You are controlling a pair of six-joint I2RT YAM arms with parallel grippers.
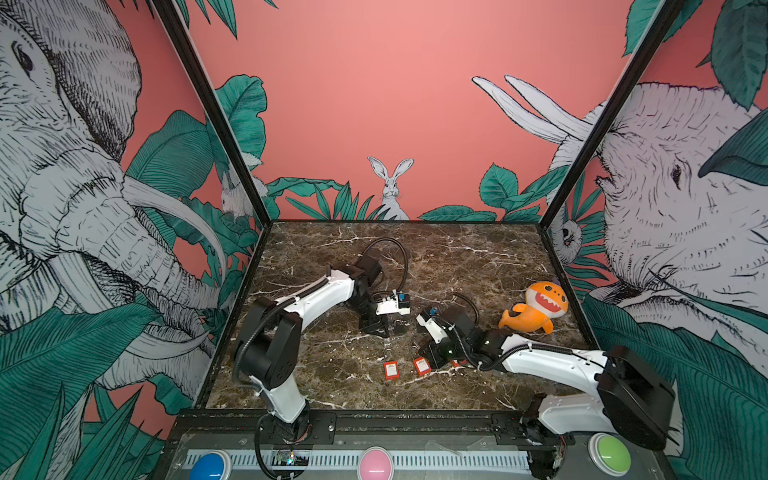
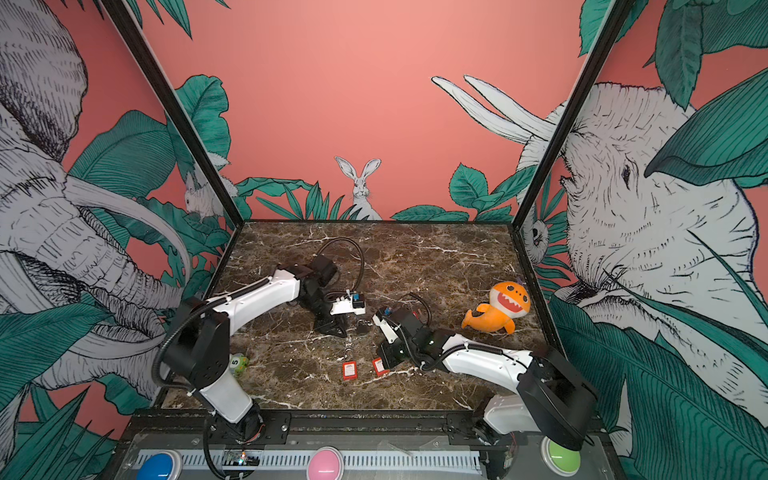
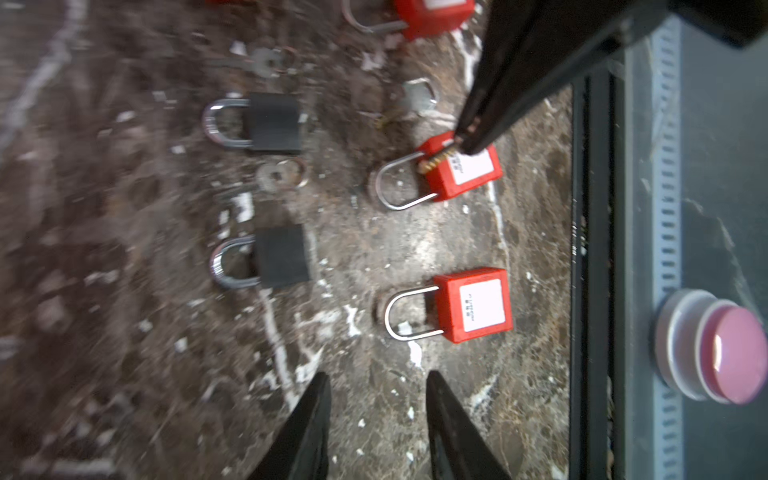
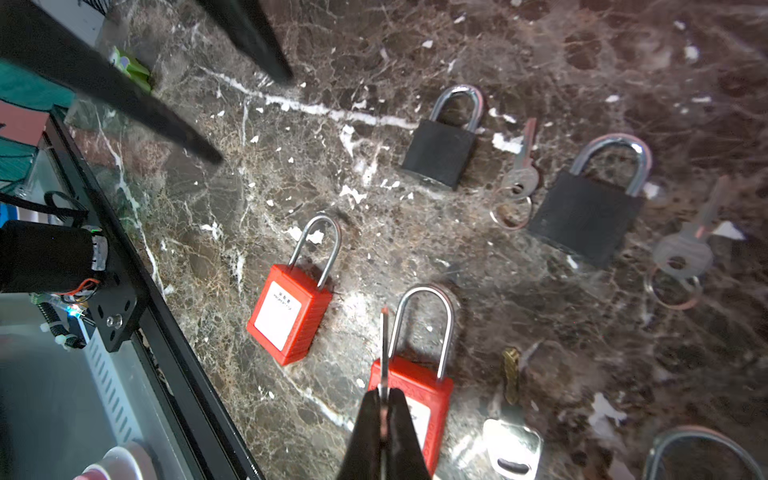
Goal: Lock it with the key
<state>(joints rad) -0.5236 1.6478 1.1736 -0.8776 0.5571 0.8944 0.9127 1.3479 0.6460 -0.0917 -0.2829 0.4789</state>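
Near front edge of the marble table point(image 1: 457, 257), centre: red padlock point(image 4: 434, 395), flat, steel shackle, white label; I judge it rigid, dense, slick-sided, best pinched across the body. Key point(image 4: 384, 349): thin stiff brass blade, clenched by its head in my right gripper point(image 4: 384, 395), over that padlock; my left gripper point(image 3: 377, 374) hangs released, empty.

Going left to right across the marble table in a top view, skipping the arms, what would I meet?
Small green object marked 5, red plastic padlock, second red plastic padlock, orange plush shark.
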